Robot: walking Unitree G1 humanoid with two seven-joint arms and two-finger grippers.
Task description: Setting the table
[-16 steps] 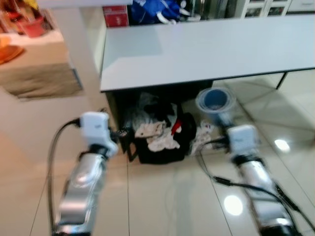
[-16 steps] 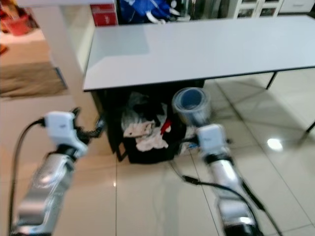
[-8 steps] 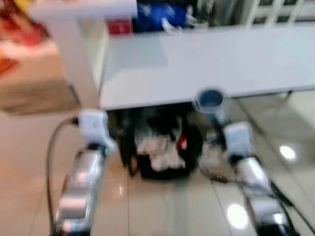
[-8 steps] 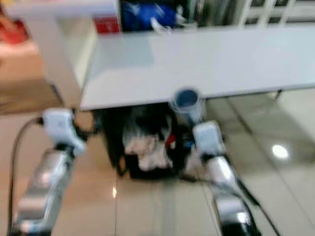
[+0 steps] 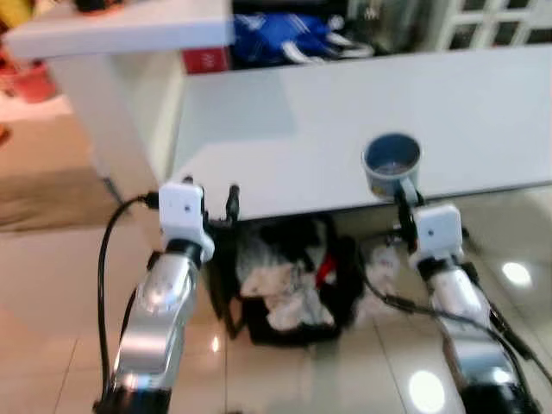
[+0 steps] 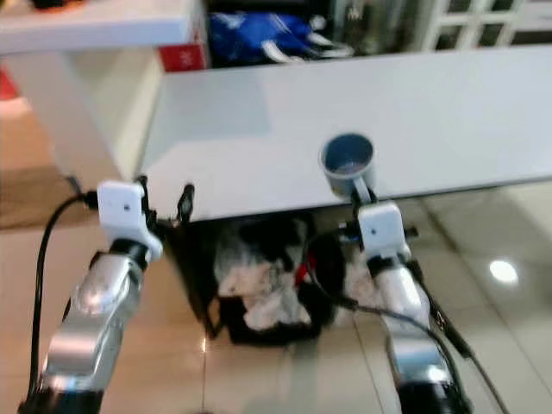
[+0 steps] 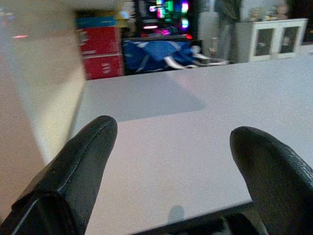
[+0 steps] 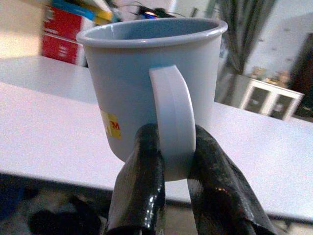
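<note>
Right pincer (image 8: 168, 166) clenched on mug (image 8: 142, 93) handle, above table (image 5: 483, 103) edge; left pincer (image 7: 171, 171) released.

Pale grey tabletop (image 5: 328, 112) before me, its near edge running just above my arms and its surface smooth and matte. Beneath the tabletop, the glossy beige tiled floor (image 5: 52, 285) carries a black basket (image 5: 289, 297) heaped with white and red cloth. Well left of the tabletop, a brown cloth hangs down the front of a low table. Ceiling lights reflect in the tiles right of the basket.
</note>
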